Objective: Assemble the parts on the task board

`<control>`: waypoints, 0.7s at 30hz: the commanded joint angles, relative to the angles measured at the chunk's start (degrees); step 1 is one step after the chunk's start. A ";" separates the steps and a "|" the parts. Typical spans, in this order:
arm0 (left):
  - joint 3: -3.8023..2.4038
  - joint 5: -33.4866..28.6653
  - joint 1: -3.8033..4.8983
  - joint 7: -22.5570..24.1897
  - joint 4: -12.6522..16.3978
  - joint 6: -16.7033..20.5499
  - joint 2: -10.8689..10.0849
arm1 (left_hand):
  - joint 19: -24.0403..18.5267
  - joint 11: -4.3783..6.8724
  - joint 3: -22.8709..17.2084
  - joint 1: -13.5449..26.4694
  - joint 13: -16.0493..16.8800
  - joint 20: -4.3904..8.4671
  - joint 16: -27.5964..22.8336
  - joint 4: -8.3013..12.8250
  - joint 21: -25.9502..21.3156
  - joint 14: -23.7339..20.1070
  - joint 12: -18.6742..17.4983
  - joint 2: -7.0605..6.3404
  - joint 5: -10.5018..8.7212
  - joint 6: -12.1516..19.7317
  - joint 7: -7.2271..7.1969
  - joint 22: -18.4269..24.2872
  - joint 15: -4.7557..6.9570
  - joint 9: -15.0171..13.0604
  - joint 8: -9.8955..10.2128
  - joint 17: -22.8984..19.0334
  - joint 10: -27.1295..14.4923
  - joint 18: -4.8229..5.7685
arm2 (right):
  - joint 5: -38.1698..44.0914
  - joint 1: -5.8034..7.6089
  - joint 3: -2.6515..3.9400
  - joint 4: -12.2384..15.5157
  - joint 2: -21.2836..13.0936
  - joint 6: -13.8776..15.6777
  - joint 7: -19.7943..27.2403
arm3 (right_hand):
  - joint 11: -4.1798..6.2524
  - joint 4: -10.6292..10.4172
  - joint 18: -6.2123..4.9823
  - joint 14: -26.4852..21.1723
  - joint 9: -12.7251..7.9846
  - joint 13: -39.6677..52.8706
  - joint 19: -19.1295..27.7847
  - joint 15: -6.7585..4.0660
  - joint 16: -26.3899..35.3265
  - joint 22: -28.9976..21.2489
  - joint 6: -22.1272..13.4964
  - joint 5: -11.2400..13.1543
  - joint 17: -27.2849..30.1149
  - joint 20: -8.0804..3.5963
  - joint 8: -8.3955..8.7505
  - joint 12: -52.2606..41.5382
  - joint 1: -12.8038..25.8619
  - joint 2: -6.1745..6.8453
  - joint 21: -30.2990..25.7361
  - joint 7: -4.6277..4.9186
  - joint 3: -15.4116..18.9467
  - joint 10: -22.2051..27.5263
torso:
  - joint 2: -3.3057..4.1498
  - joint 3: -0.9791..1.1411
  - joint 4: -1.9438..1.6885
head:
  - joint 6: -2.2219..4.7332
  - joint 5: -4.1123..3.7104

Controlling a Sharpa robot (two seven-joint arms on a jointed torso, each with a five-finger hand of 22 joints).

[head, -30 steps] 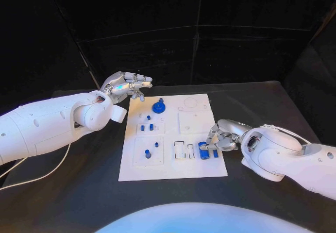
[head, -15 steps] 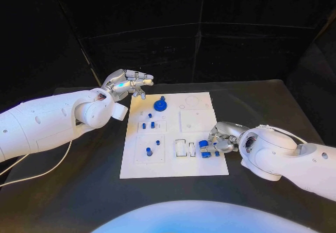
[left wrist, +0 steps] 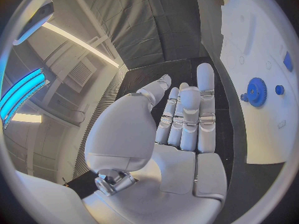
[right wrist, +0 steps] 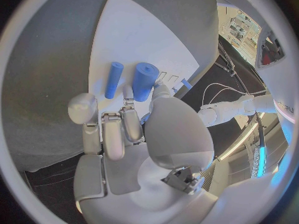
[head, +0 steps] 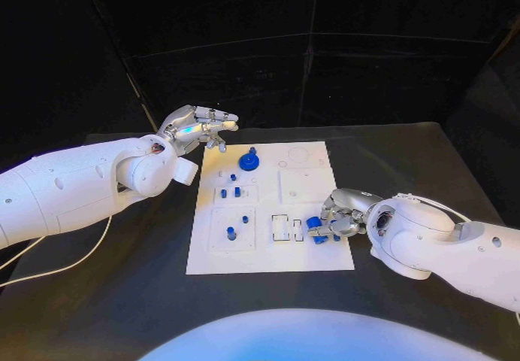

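I'm seeing right hand (head: 338, 213) pinching thick blue plastic cylinder (right wrist: 144, 80) at fingertips over white flat task board (head: 314, 256); thinner blue peg (right wrist: 113, 79) lying just beside. Left hand (head: 198, 128) hovering with fingers curled, holding nothing; blue toothed gear (left wrist: 256, 91) sitting near its fingertips.

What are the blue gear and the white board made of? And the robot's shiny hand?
The blue gear looks like matte plastic: even colour, no glint. The board seems a flat white plastic or painted plate, with a dull surface; hard to tell which. The left hand looks like polished metal with bright highlights, though it may be coated plastic.
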State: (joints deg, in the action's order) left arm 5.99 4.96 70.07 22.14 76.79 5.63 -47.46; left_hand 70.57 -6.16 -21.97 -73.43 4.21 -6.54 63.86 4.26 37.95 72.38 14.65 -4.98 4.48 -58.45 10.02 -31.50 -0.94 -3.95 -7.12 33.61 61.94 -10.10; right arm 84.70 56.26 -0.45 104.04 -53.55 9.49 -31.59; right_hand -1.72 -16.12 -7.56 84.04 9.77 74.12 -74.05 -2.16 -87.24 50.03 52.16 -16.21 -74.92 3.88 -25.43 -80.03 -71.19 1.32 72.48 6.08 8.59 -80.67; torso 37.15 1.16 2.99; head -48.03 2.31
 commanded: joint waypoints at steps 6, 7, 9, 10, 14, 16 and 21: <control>-0.03 -0.16 0.07 0.21 0.20 -0.75 -0.11 | -0.46 0.12 0.32 -0.01 0.05 -0.09 -0.26 0.02 -0.20 -0.43 0.38 0.44 -0.13 0.17 0.16 0.09 -0.10 0.08 -0.29 -0.05 -0.38 -0.34 | 0.37 -0.67 -0.50 -0.10 0.07 4.26 -0.27 | 0.64 2.25 0.88 4.80 0.49 1.39 -0.66 -0.73 -0.37 1.10 0.61 -4.73 -9.26 -0.57 -1.44 -0.45 -4.55 -2.43 0.80 -0.44 -1.18 -0.98 | -0.04 0.02 -0.01 | 0.02 0.07; -0.03 -0.16 0.07 0.21 0.21 -0.76 -0.12 | -0.46 0.12 0.32 -0.01 0.05 -0.09 -0.26 0.02 -0.20 -0.43 0.38 0.44 -0.13 0.17 0.16 0.09 -0.10 0.08 -0.29 -0.05 -0.38 -0.34 | 0.31 -0.67 -0.50 -0.05 0.04 4.71 -0.23 | 0.67 2.35 0.88 4.80 0.51 1.42 -0.67 -0.75 -0.37 1.13 0.61 -5.11 -9.27 -0.59 -1.49 -0.44 -4.73 -2.55 0.81 -0.46 -1.22 -1.00 | -0.04 0.02 -0.03 | 0.03 0.05; -0.03 -0.16 0.07 0.22 0.21 -0.74 -0.15 | -0.46 0.12 0.32 -0.01 0.05 -0.09 -0.26 0.02 -0.20 -0.43 0.38 0.44 -0.13 0.17 0.16 0.09 -0.10 0.08 -0.29 -0.05 -0.38 -0.34 | -0.42 -0.68 -0.50 0.19 -0.13 6.67 0.13 | 0.76 2.58 0.91 4.79 0.57 1.67 -0.74 -0.83 -0.36 1.29 0.72 -6.69 -9.25 -0.66 -1.68 -0.50 -5.17 -2.94 0.90 -0.57 -1.30 -1.16 | -0.03 0.01 -0.01 | 0.06 0.06; -0.03 -0.16 0.07 0.22 0.20 -0.73 -0.16 | -0.46 0.12 0.32 -0.01 0.05 -0.09 -0.26 0.02 -0.20 -0.43 0.38 0.44 -0.13 0.17 0.16 0.09 -0.10 0.08 -0.29 -0.05 -0.38 -0.34 | -1.00 -0.68 -0.50 0.35 -0.25 7.82 0.42 | 0.83 2.65 0.93 4.81 0.61 1.91 -0.82 -0.88 -0.40 1.47 0.81 -7.76 -9.34 -0.70 -1.77 -0.62 -5.35 -3.10 0.99 -0.64 -1.33 -1.32 | -0.05 0.01 0.00 | 0.07 0.12; -0.03 -0.16 0.07 0.21 0.23 -0.73 -0.17 | -0.46 0.12 0.32 -0.01 0.05 -0.09 -0.26 0.02 -0.20 -0.43 0.38 0.44 -0.13 0.17 0.16 0.09 -0.10 0.08 -0.29 -0.05 -0.38 -0.34 | -3.12 -0.67 -0.49 1.19 -0.56 12.25 1.93 | 0.94 2.52 0.99 4.81 0.68 2.58 -0.98 -0.97 -0.40 1.81 1.08 -8.96 -9.34 -0.79 -1.97 -0.99 -5.23 -3.26 1.15 -0.76 -1.12 -1.78 | -0.09 -0.06 0.06 | 0.13 -0.01; -0.03 -0.16 0.07 0.19 0.24 -0.75 -0.16 | -0.46 0.12 0.32 -0.01 0.05 -0.09 -0.26 0.02 -0.20 -0.43 0.38 0.44 -0.13 0.17 0.16 0.09 -0.10 0.08 -0.29 -0.05 -0.38 -0.34 | -3.89 -0.67 -0.49 1.80 -0.61 14.28 2.68 | 1.13 2.45 0.99 4.81 0.76 2.92 -1.06 -1.10 -0.39 1.98 1.52 -10.26 -9.34 -0.90 -2.19 -1.16 -5.25 -3.45 1.25 -0.99 -1.05 -2.05 | -0.05 -0.02 0.06 | 0.14 -0.03; -0.03 -0.16 0.07 0.02 0.27 -0.99 -0.01 | -0.48 0.10 0.36 0.03 0.05 -0.10 -0.26 0.00 -0.24 -0.48 0.43 0.45 -0.13 0.22 0.18 0.12 -0.11 0.09 -0.31 -0.10 -0.46 -0.34 | -4.52 -0.66 -0.47 2.81 0.01 16.72 3.43 | 1.27 2.41 1.01 4.81 0.78 2.98 -1.10 -1.23 -0.38 2.07 1.70 -11.35 -9.31 -1.00 -2.24 -1.12 -5.33 -3.52 1.30 -1.12 -0.98 -2.13 | 0.04 -0.04 -0.16 | 0.33 0.00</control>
State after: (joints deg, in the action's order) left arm 6.00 4.96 70.07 22.08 76.91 5.50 -47.53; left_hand 70.57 -6.15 -21.97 -73.43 4.21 -6.54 63.86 4.27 37.95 72.38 14.88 -4.98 4.48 -58.45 10.02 -31.46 -0.94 -3.95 -7.12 33.60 61.94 -10.10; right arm 81.82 55.51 -0.96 106.49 -53.72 21.75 -29.89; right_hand -0.41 -13.69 -7.56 84.05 9.98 74.94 -74.97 -3.00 -87.52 52.06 52.57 -27.33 -74.91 2.97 -26.90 -80.99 -76.62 -1.54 73.43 5.93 7.28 -82.41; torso 37.09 1.15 3.00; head -47.79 2.31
